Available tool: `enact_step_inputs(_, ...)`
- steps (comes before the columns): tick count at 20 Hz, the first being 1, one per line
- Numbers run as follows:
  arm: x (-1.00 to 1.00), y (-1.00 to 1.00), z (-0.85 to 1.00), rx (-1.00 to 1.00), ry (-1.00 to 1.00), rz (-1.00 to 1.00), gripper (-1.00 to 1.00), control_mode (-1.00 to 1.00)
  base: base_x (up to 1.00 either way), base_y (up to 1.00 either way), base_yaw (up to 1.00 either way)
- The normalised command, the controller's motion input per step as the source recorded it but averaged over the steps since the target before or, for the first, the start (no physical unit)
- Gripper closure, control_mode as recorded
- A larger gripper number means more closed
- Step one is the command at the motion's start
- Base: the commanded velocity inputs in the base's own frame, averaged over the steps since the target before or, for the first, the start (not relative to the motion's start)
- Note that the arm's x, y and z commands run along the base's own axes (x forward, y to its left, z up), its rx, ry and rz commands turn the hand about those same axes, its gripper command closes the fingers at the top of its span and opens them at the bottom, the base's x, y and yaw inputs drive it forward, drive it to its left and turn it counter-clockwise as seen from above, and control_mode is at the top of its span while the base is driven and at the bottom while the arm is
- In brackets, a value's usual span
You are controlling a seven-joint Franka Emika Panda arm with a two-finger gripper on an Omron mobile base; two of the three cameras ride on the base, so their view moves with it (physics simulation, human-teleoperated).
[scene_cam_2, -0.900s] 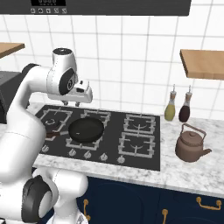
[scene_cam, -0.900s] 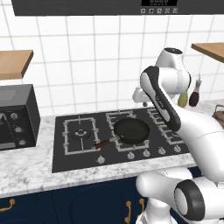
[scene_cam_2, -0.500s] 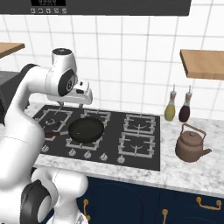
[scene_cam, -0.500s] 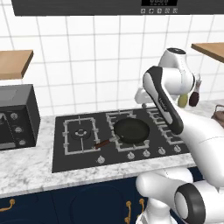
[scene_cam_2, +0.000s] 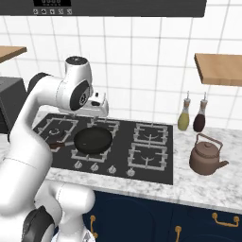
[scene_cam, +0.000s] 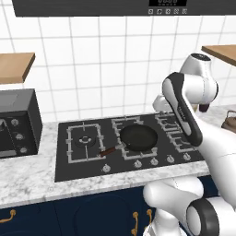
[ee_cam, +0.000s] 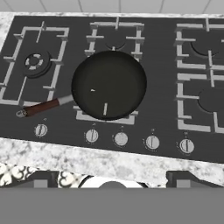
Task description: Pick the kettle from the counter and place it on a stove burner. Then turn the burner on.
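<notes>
Kettle (scene_cam_2: 206, 155) sits on the tabletop (scene_cam_2: 203, 182) right of the cooktop, well apart from the hand (scene_cam_2: 98, 107), which hangs over the pan (scene_cam_2: 93, 140); whether its fingers are parted I cannot tell, and it holds nothing visible. Working left to right: the pan takes a middle grate, so aim for a free right burner (scene_cam_2: 149, 155) (nearest the kettle). Swing right first, then descend over the handle.

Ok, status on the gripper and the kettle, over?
Gripper over the cooktop, holding nothing; open or shut unclear. Kettle on the counter, right of the stove, untouched. Frying pan covers one front burner; right-hand burners free.
</notes>
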Motion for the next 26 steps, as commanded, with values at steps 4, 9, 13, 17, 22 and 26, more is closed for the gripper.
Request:
enact_step_inputs(4,-0.07,-0.31,-0.16,-0.08,0.00,-0.09,-1.00,-1.00,0.00,0.00,0.00)
enact_step_inputs(9,0.00,-0.62,-0.01,-0.02,0.02,-0.22,-1.00,-1.00,0.00,0.00,0.00)
enact_step_inputs(13,0.00,-0.79,-0.03,0.00,0.00,-0.27,-1.00,-1.00,0.00,0.00,0.00)
enact_step_inputs(17,0.00,-0.98,-0.02,0.00,0.00,-0.34,-1.00,-1.00,0.00,0.00,0.00)
enact_step_inputs(22,0.02,-0.95,-0.01,0.01,0.00,-0.40,-1.00,-1.00,0.00,0.00,0.00)
enact_step_inputs(26,0.19,-0.77,-0.03,0.00,0.00,-0.38,-1.00,-1.00,0.00,0.00,0.00)
